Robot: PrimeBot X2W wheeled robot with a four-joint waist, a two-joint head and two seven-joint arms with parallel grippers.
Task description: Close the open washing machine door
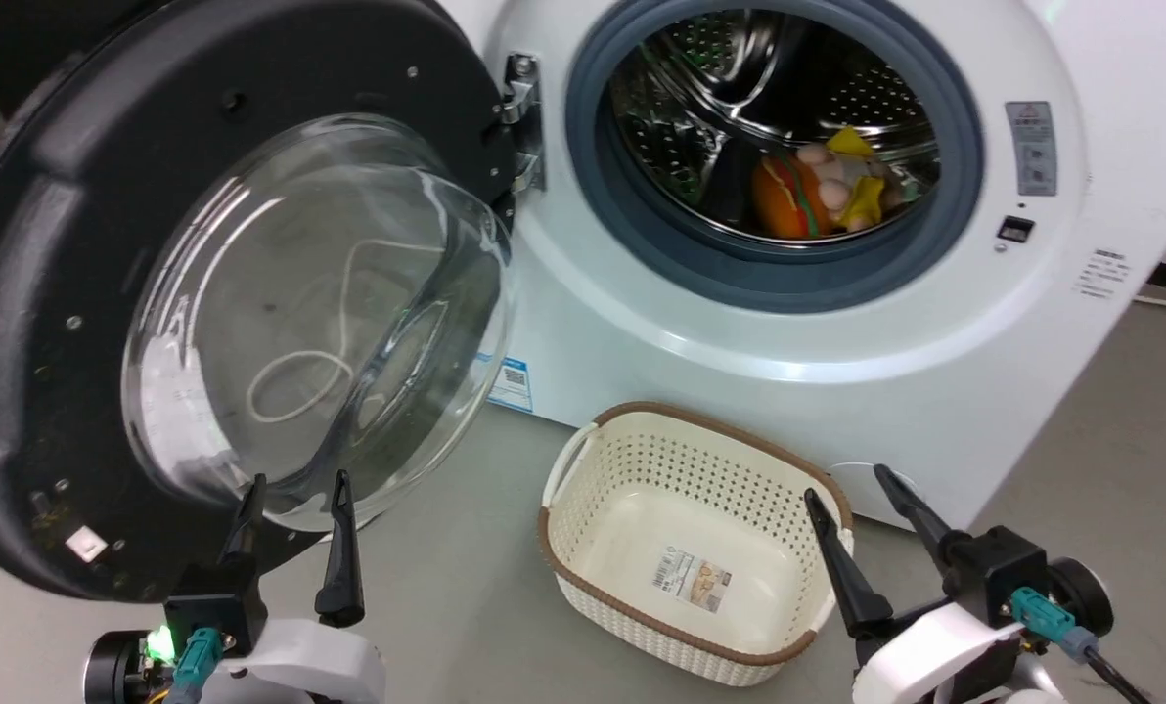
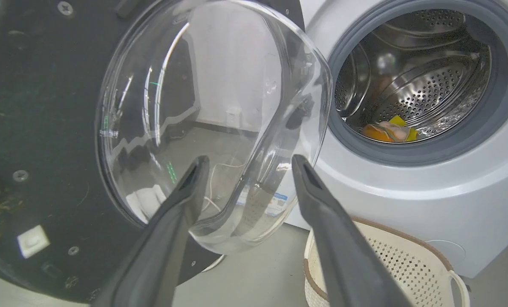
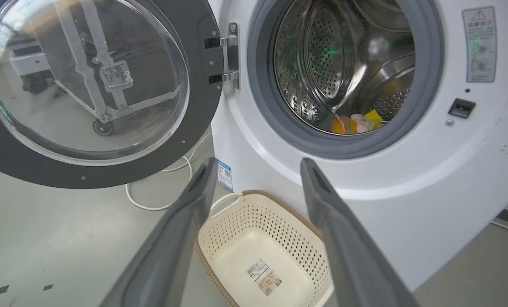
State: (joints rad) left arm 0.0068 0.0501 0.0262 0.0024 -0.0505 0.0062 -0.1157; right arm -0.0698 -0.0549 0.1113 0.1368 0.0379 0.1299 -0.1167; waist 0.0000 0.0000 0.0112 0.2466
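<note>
Heavy, stiff door (image 1: 45, 244) likely wants a push on its 9 o'clock rim; left claw (image 1: 299, 479) and right claw (image 1: 845, 481) gape empty

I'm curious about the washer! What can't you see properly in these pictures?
- Toys in the drum: head view, partly hidden behind the grey seal.
- Washing machine door: rim cut off by head view's left edge.
- Warning label: head view, print too small.

I see a grey floor (image 1: 446, 587). A big white washing machine (image 1: 739, 342) stands on it. A cream basket (image 1: 700, 469) with a brown rim sits just beside the machine. A thin white cable (image 3: 151, 208) lies on the floor too
</note>
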